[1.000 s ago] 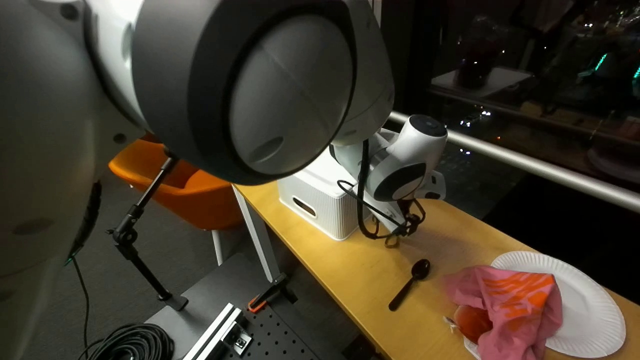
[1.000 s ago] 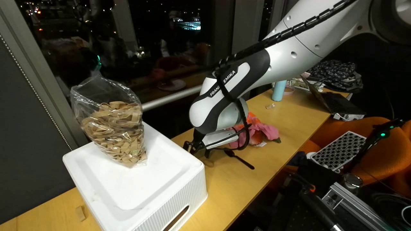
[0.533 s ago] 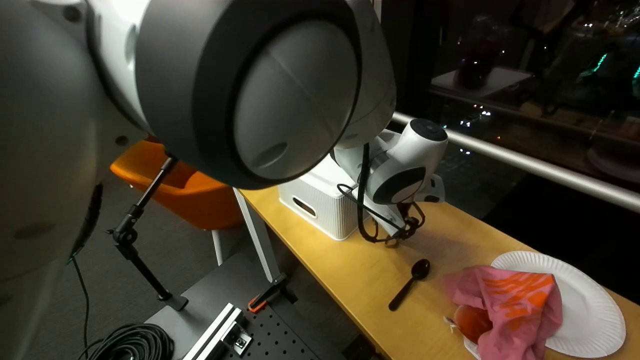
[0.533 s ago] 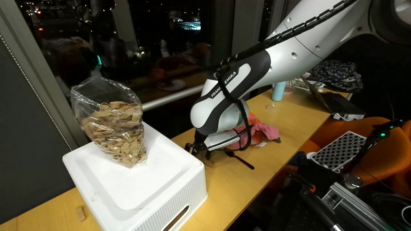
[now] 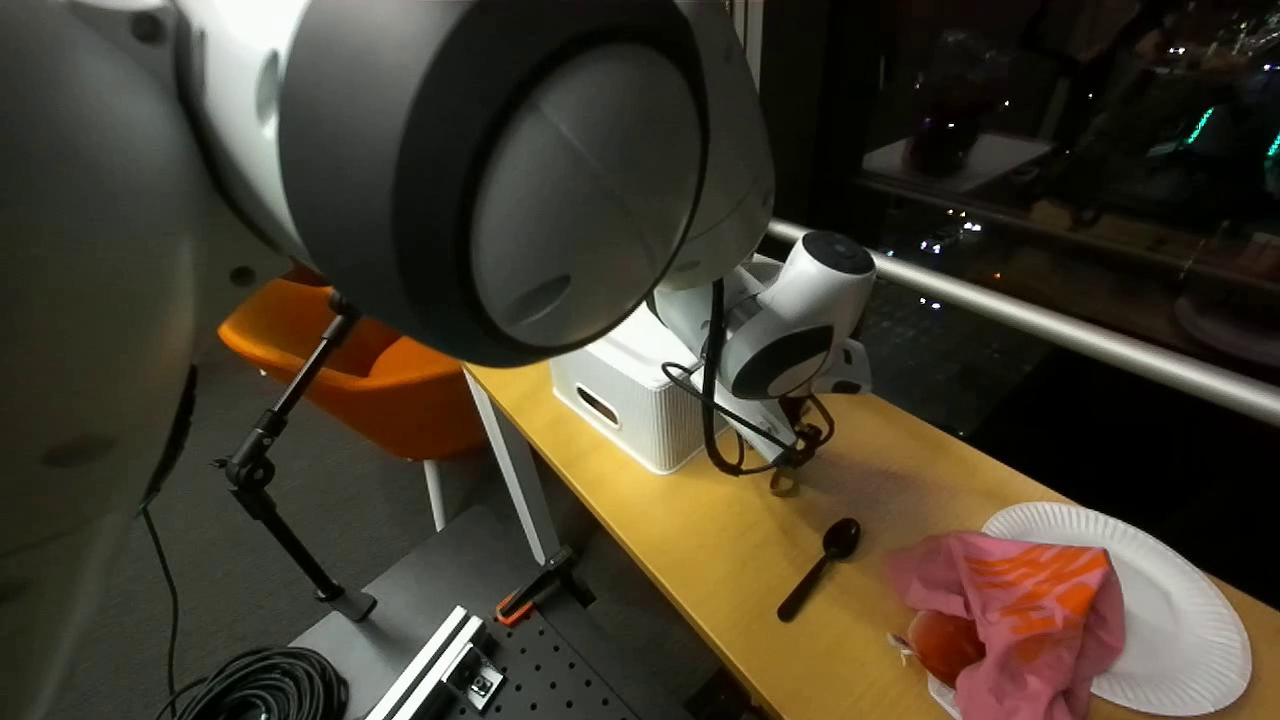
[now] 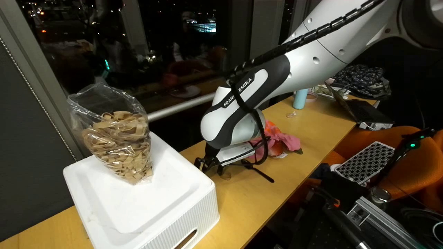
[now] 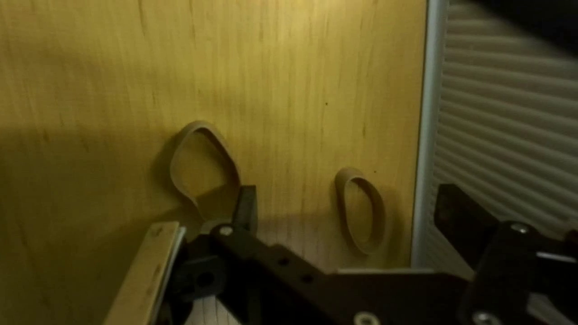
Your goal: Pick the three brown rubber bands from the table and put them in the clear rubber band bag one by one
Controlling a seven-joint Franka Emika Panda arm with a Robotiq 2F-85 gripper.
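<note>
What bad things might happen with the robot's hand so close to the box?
The hand is right beside the white box, which has slid a little already; it might push it further and tip the clear bag standing on top.
In the wrist view, a finger partly hides the left rubber band, so it could drag it.
The right rubber band is thin and may slip out when the hand closes.

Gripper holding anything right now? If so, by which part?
Nothing held: the gripper is open. In the wrist view, one brown rubber band shows between its jaws, resting on the table, not gripped.
</note>
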